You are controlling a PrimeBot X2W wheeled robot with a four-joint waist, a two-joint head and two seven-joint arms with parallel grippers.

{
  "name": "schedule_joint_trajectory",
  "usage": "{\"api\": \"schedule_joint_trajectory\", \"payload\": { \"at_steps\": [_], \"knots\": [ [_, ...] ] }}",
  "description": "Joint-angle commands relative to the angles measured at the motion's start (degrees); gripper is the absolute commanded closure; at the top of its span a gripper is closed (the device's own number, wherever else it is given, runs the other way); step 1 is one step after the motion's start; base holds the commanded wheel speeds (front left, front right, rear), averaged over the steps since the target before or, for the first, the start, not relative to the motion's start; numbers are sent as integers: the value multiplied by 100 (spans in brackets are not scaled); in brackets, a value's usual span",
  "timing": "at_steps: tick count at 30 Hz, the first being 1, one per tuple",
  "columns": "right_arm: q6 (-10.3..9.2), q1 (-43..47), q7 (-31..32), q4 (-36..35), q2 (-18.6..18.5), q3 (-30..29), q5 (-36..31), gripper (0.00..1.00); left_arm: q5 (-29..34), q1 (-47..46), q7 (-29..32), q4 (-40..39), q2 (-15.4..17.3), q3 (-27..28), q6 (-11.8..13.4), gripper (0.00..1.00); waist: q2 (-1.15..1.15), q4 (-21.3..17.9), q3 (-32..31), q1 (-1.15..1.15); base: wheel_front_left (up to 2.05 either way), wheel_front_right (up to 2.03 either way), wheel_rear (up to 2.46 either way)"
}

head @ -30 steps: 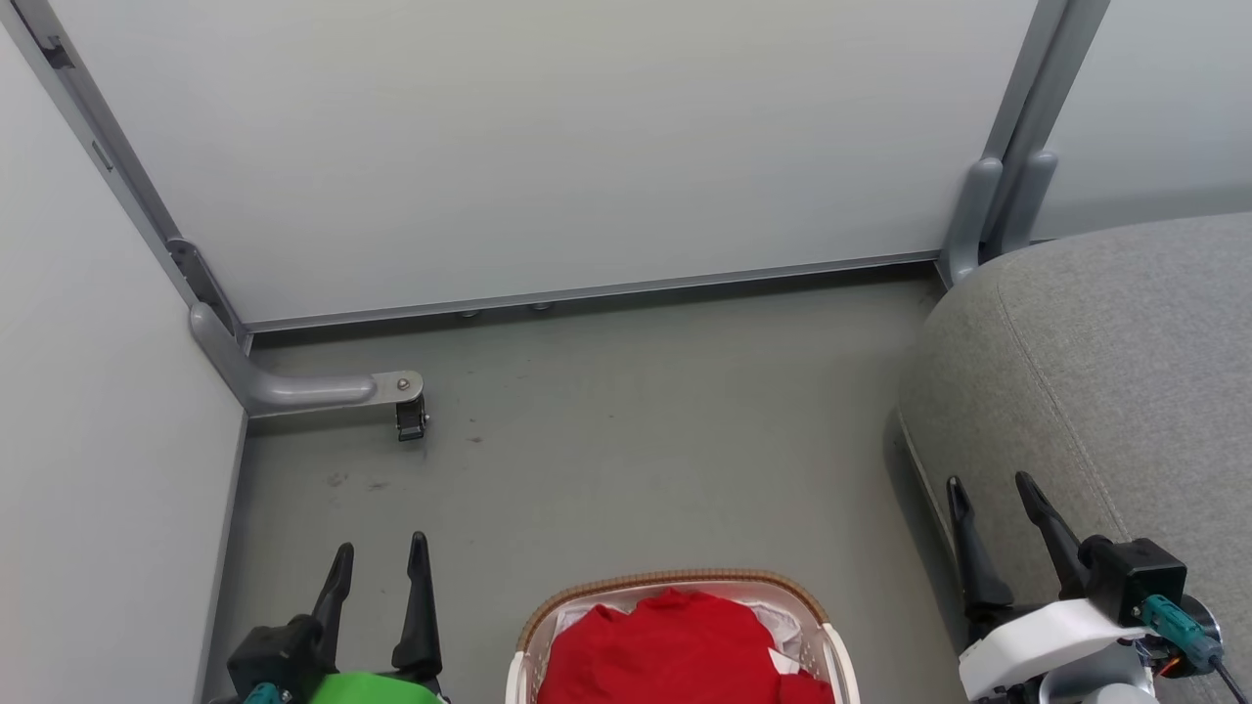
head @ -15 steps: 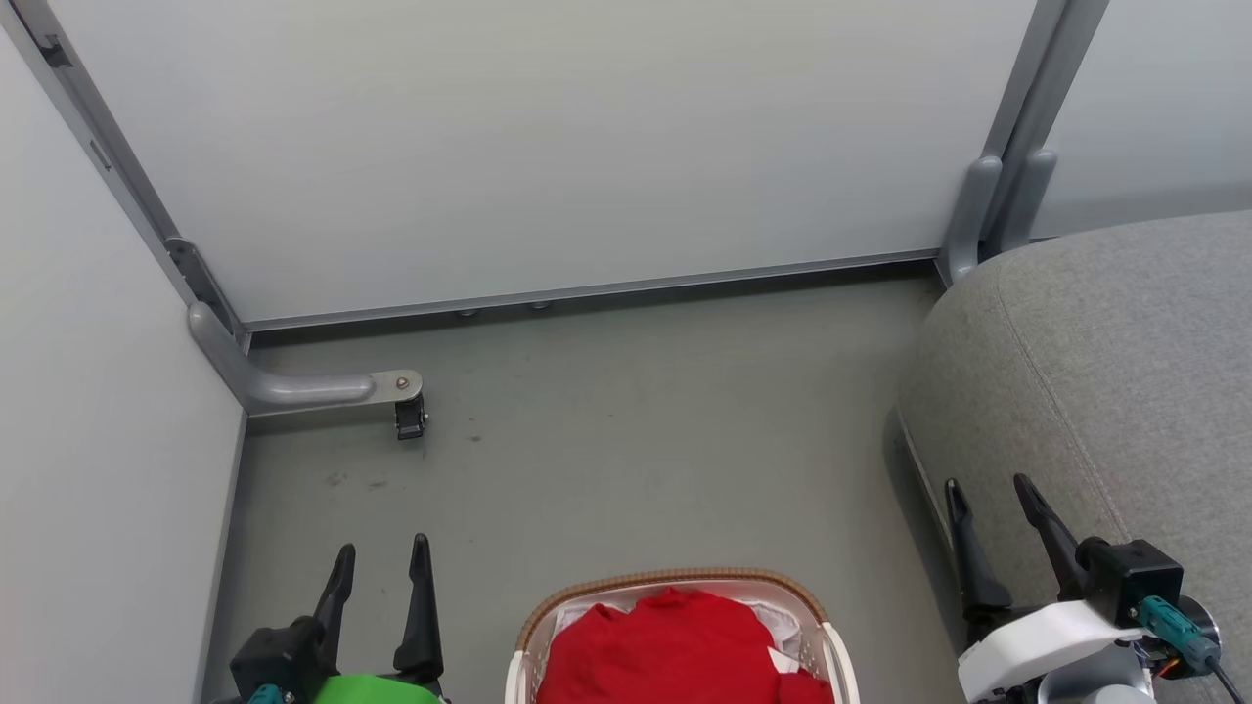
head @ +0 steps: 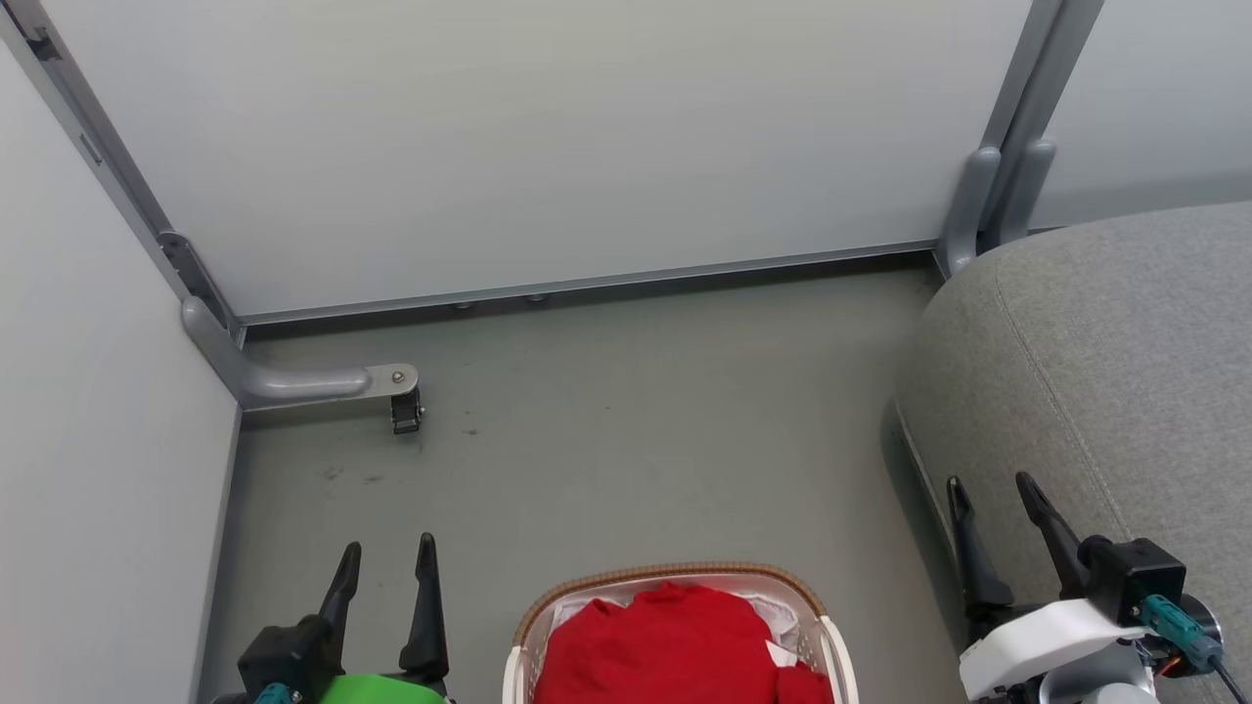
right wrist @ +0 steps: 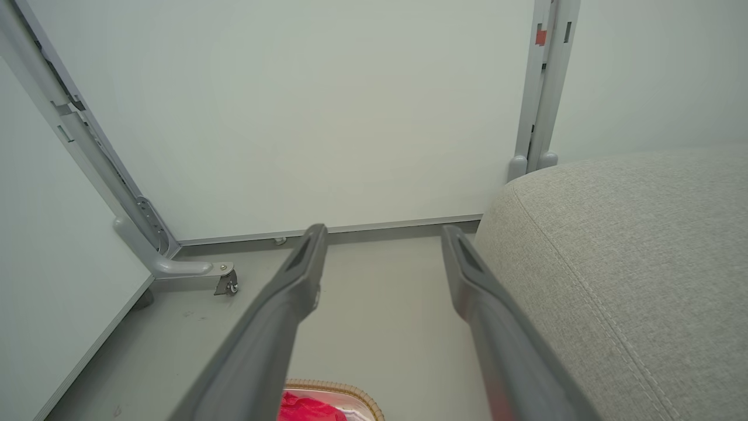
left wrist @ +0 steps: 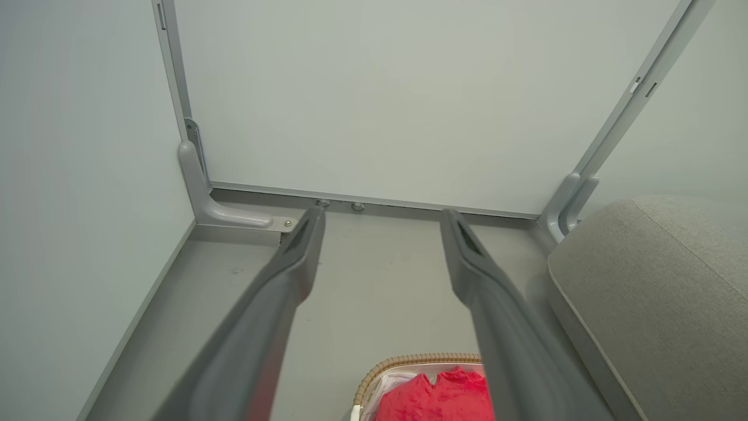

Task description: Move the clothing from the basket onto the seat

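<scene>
Pale grey partition panels [head: 538, 147] on metal frames close off a corner of dull grey floor [head: 636, 411], where a curved metal foot [head: 303, 379] ends in a small caster. At the bottom of our head view stands the white perforated laundry basket [head: 675, 568] with its brown woven rim. The clothing [head: 665, 645], bright red and rumpled with some white at its right edge, lies heaped inside it. To our right rises the grey woven sofa [head: 1105, 372], rounded and seamed. Our left gripper [head: 388, 544] hovers left of the basket and our right gripper [head: 989, 479] beside the sofa's edge. Both have their fingers apart and hold nothing.
</scene>
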Motion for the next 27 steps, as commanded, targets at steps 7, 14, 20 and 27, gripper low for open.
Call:
{"api": "schedule_joint_trajectory", "payload": {
  "at_steps": [7, 14, 20, 27],
  "knots": [
    [0, -116, -28, -86, -35, -25, -40, 0, 407, -224, -4, -8, 35, -238, -97, 0, 0, -107, 238, 0, 0, 0, 0],
    [0, -404, -28, -195, -32, -42, -112, 0, 839, -764, -4, 186, 33, -653, -235, 0, 0, -274, 867, 0, 0, 0, 0],
    [0, -802, -28, -342, -33, 18, -215, 0, 1127, -1460, -1, 781, 34, -1078, -333, 0, 0, -471, 1661, 0, 0, 0, 0],
    [-2, -1325, -28, -554, -29, 194, -233, 0, 1479, -2329, -1, 1991, 87, -1385, -405, 0, 0, -800, 2569, 0, 0, 0, 0]
  ]
}}
